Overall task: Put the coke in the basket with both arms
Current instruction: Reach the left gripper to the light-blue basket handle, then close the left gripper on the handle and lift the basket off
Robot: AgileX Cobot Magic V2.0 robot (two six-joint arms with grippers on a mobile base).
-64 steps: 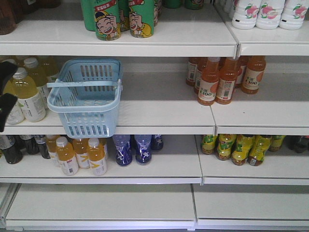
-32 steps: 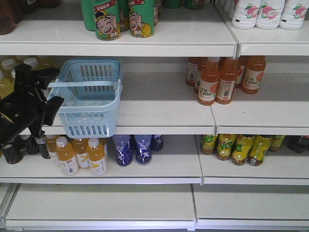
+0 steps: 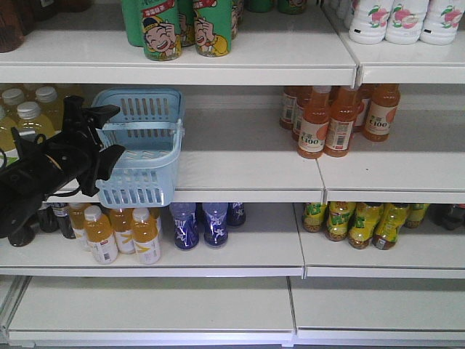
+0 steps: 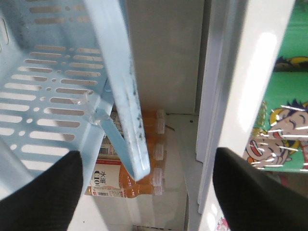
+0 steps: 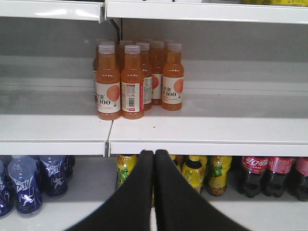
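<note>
The light blue basket stands on the middle shelf at the left, its hoop handle lying across the top. My left gripper is at the basket's left side, open, one finger above and one below the rim. In the left wrist view the basket fills the upper left. Its pale blue handle bar runs down between the wide-apart fingers of the left gripper without touching them. My right gripper is shut on nothing, in front of the shelf edge. The coke is on the lower shelf.
Orange juice bottles stand on the middle shelf to the right. Green cartoon cans sit on the top shelf. Pale yellow bottles stand behind my left arm. Blue bottles and dark cola bottles with red labels fill the lower shelf.
My left arm has come in from the left edge and moved right, up to the basket's left side. Its open fingers now straddle the rim.
</note>
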